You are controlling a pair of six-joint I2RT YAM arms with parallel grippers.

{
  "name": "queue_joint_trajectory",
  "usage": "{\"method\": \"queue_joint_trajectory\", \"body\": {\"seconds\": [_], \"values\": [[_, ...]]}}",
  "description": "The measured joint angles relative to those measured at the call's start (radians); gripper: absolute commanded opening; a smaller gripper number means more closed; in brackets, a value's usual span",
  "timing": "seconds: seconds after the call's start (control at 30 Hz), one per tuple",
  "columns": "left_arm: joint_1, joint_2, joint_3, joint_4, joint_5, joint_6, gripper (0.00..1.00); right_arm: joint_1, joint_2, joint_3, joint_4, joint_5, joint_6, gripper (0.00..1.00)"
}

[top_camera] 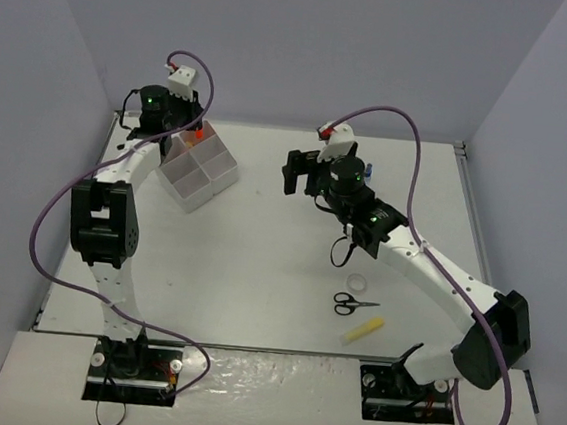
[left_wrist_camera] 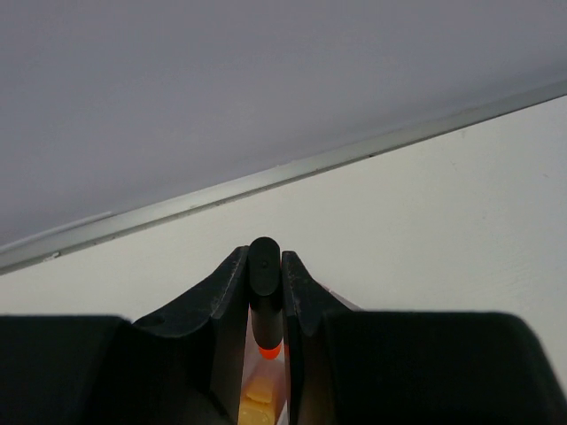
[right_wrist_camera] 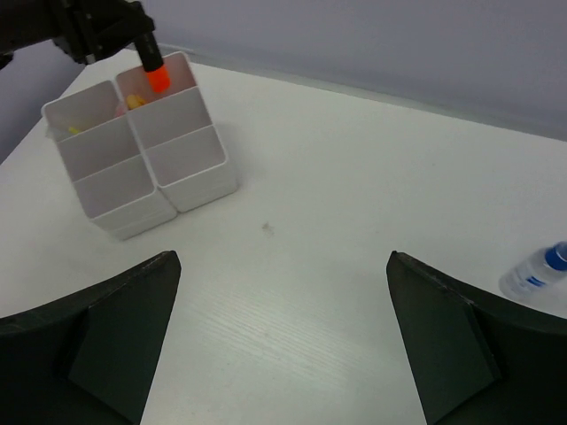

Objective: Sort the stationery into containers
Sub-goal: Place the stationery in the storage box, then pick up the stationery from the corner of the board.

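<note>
white tray [right_wrist_camera: 190,164] holds a yellow item [right_wrist_camera: 133,102]; left gripper [left_wrist_camera: 264,270] clamps orange-black highlighter [right_wrist_camera: 156,78] there, right gripper [right_wrist_camera: 283,261] wide.

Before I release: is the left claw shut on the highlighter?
Shut. The left claw fingers press both sides of the orange-black highlighter.

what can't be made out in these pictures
- Top view: far compartments of the white six-compartment plastic tray, hidden by the left gripper.
- Left wrist view: lower body of the orange-black highlighter, hidden between the fingers.
- Right wrist view: small blue-capped clear bottle, cut off by the right edge.
</note>
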Motion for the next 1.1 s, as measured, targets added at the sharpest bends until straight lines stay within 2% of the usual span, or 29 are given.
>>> {"method": "queue_joint_trajectory", "body": {"seconds": [0.23, 0.3, 0.33, 0.4, 0.5, 0.6, 0.77, 0.97, 1.1], "values": [[0.000, 0.059, 0.026, 0.065, -0.007, 0.034, 0.00, -0.087, -0.132, -0.107, -0.053, 0.033, 0.076, 1.00], [0.000, 0.063, 0.025, 0.068, -0.007, 0.037, 0.11, -0.088, -0.154, -0.117, -0.086, 0.042, 0.096, 1.00], [-0.001, 0.064, 0.024, 0.068, -0.007, 0.038, 0.23, -0.088, -0.161, -0.118, -0.103, 0.051, 0.113, 1.00], [-0.001, 0.064, 0.022, 0.074, -0.009, 0.039, 0.54, -0.089, -0.172, -0.118, -0.148, 0.059, 0.157, 1.00], [-0.001, 0.061, 0.000, 0.094, -0.008, 0.035, 0.67, -0.097, -0.186, -0.118, -0.234, 0.072, 0.217, 1.00], [0.000, 0.054, -0.036, 0.093, 0.010, 0.030, 0.72, -0.113, -0.211, -0.125, -0.362, 0.099, 0.316, 1.00], [0.000, 0.024, -0.066, 0.073, 0.027, 0.004, 0.73, -0.144, -0.260, -0.162, -0.585, 0.131, 0.551, 1.00], [0.000, -0.107, -0.111, 0.056, 0.033, -0.035, 0.73, -0.143, -0.250, -0.208, -0.903, 0.128, 0.874, 1.00], [0.000, -0.238, -0.184, 0.030, 0.049, -0.055, 0.73, -0.085, -0.260, -0.258, -1.075, 0.126, 1.114, 1.00]]}}
